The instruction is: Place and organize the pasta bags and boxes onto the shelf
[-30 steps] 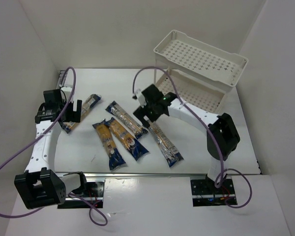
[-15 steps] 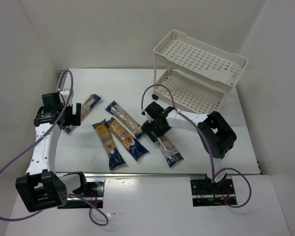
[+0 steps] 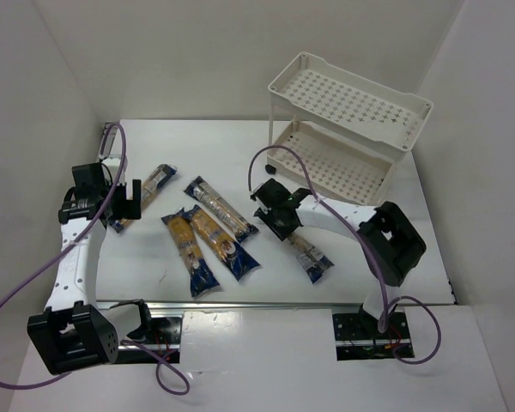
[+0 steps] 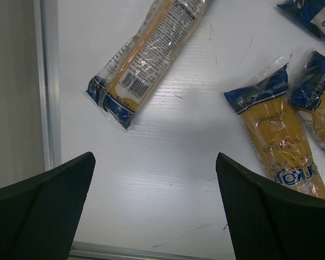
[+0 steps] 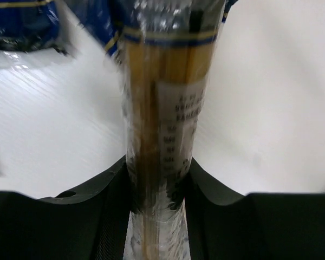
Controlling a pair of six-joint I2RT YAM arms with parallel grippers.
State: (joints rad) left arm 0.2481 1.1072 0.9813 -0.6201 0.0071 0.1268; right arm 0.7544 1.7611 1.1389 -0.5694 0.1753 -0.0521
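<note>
Top external view shows the right gripper [image 3: 282, 220] squeezed tight on one spaghetti packet [image 3: 309, 251]. This packet is slanted on the white table [image 3: 180, 142]. Its blue end points toward the near edge. I cannot tell if it is lifted up or lying flat. It is in front of the shelf [image 3: 277, 86] and not touching it. The shelf stands at the far right of the table.

From the right wrist camera, the packet runs straight up the middle. A black finger [image 5: 105, 216] presses on each side of it. You can see yellow sticks and a white label through the plastic.

Four more packets lie on the table to the left. Two yellow packets [image 3: 191, 254] lie side by side near the middle. A long packet [image 3: 219, 206] lies just behind them, and its near end is close to the right gripper. A clear packet [image 3: 152, 183] lies far to the left, with its near end under the left gripper [image 3: 127, 202].

The left gripper is spread wide and holds nothing. From the left wrist camera, its two dark fingers [image 4: 49, 195] sit far apart at the bottom, with bare table between them. The clear packet lies up above them, with its barcode showing. The blue ends of the two yellow packets are off to the right.
</note>
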